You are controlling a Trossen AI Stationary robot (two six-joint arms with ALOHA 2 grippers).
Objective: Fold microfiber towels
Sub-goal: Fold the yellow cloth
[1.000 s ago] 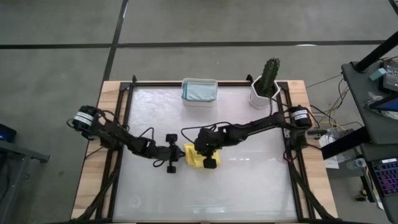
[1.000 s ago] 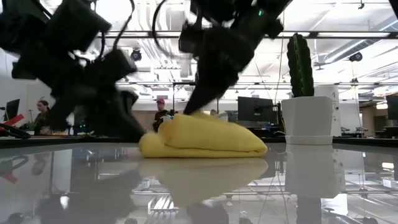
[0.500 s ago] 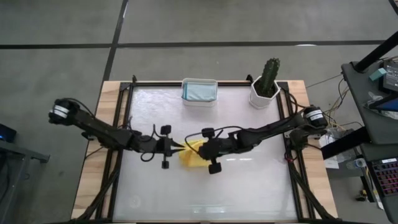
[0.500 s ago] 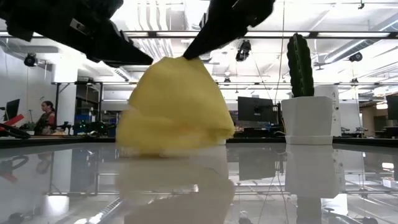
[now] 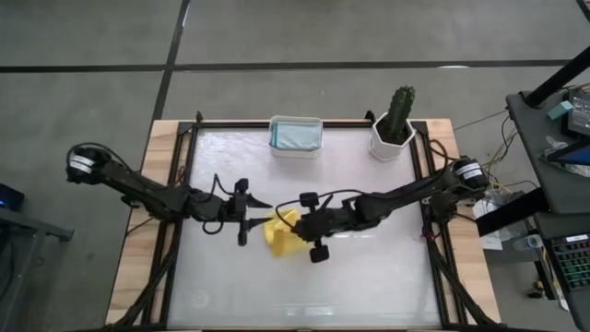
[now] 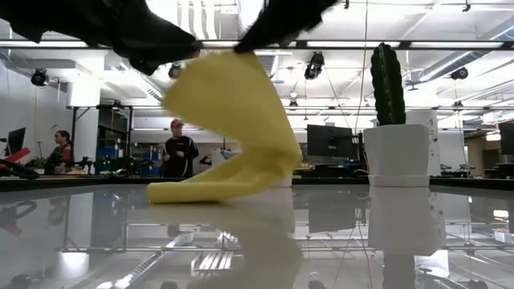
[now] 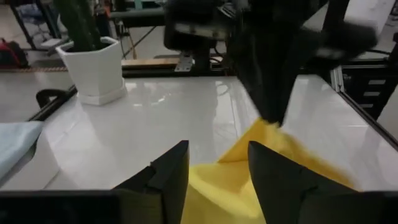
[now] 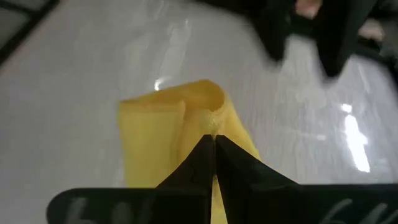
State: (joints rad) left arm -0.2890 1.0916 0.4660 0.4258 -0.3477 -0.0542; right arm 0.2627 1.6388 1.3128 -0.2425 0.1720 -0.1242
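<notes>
Yellow microfiber towel (image 5: 280, 232) mid-table, one corner lifted, lower edge trailing on glossy white tabletop (image 5: 369, 277). Right gripper (image 8: 213, 142) pinched shut on raised corner. Left gripper (image 7: 217, 163) just beside towel, fingers apart, holding nothing. Pale blue-grey towel in white tub (image 5: 296, 136) at far edge; potted cactus (image 5: 396, 122) near corner. Person (image 6: 178, 154) standing in workshop beyond.

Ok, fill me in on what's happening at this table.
The robot is folding a soft yellow microfiber towel mid-table. The right gripper is shut on a pinched fold of it, lifting that part while the rest trails on the table. The left gripper is open beside the cloth. A pale blue towel lies in the white rectangular tub.
</notes>
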